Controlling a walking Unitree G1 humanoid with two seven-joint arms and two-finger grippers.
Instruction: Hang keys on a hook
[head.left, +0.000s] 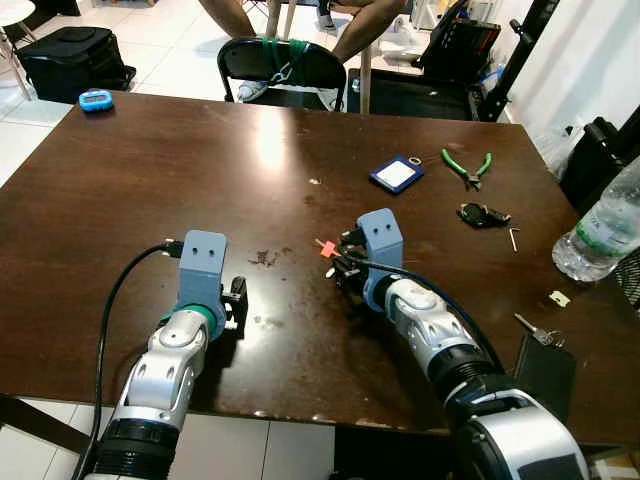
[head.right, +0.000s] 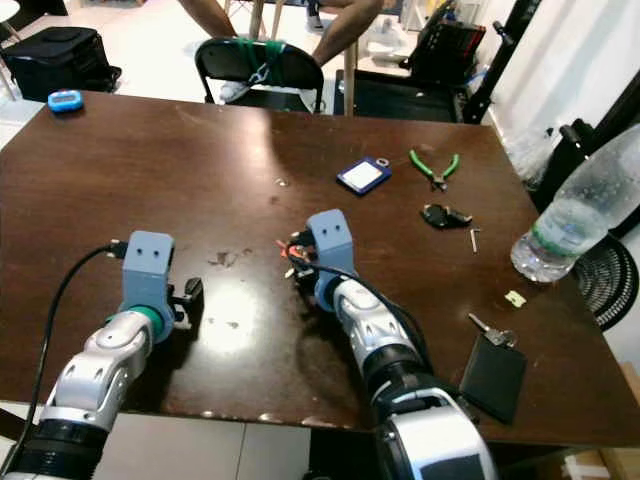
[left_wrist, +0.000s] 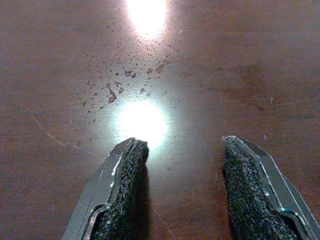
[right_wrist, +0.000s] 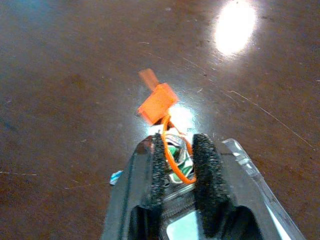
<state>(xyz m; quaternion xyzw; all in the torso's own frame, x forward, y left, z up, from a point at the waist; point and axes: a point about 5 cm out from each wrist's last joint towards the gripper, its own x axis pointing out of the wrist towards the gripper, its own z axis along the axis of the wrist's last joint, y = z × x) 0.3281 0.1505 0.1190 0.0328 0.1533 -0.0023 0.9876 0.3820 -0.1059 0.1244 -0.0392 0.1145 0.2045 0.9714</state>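
Note:
My right gripper (head.left: 335, 262) rests low over the middle of the dark wooden table (head.left: 150, 190), shut on a bunch of keys (right_wrist: 175, 160). An orange ring and an orange tag (right_wrist: 156, 102) stick out past its fingertips (right_wrist: 202, 150); the tag (head.left: 323, 246) also shows just left of the gripper from above. The keys themselves are mostly hidden between the pads. My left gripper (head.left: 237, 300) sits near the table's front edge, open, with bare tabletop between its fingers (left_wrist: 127, 165).
A blue card tag (head.left: 397, 175), green pliers (head.left: 467, 165) and a black car key (head.left: 483, 214) lie at the back right. A water bottle (head.left: 600, 235) stands at the right edge, near a black wallet with a key (head.left: 545, 365). A chair (head.left: 282, 65) and a person's legs are behind.

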